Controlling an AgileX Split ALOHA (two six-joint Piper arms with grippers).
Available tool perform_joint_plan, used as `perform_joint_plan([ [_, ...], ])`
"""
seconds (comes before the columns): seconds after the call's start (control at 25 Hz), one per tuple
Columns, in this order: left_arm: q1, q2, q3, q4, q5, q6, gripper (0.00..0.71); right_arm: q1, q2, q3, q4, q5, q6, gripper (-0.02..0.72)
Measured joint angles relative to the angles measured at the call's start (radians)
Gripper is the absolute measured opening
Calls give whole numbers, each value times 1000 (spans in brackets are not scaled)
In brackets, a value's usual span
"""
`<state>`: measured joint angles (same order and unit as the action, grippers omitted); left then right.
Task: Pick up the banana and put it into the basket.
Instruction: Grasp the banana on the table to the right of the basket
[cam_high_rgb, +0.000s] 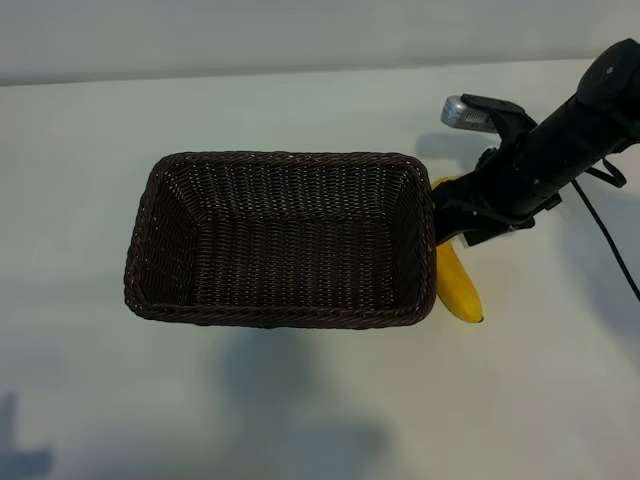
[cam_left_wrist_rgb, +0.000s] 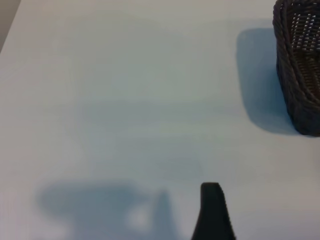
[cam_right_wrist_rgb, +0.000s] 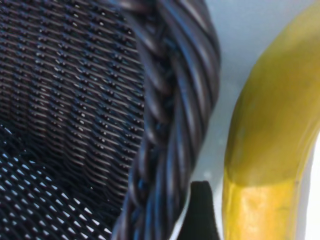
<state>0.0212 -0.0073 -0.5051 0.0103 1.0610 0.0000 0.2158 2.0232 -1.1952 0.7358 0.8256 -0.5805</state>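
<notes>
Yellow banana on the bench, right claw over it, jaws apart.
Right claw (cam_high_rgb: 452, 222) hangs low at the basket's right end with its fingers spread, nothing gripped; one black fingertip (cam_right_wrist_rgb: 202, 210) sits in the gap between the braided rim and the banana (cam_high_rgb: 458, 280). Banana lies just outside the brown wicker basket (cam_high_rgb: 280, 312), along its right wall. Left claw (cam_left_wrist_rgb: 212, 210) also open, parked over bare white bench (cam_left_wrist_rgb: 125, 100), well apart from the basket.
</notes>
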Motion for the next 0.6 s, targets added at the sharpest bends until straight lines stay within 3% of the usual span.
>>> perform_joint_plan([
  [0.36, 0, 0, 0, 0, 0, 0, 538, 0, 41, 0, 0, -4, 1, 577],
  [0.44, 0, 0, 0, 0, 0, 0, 538, 0, 43, 0, 1, -4, 4, 539],
  [0.56, 0, 0, 0, 0, 0, 0, 538, 1, 43, 0, 5, -3, 8, 415],
  [0.6, 0, 0, 0, 0, 0, 0, 538, 2, 43, -1, 5, -2, 8, 415],
])
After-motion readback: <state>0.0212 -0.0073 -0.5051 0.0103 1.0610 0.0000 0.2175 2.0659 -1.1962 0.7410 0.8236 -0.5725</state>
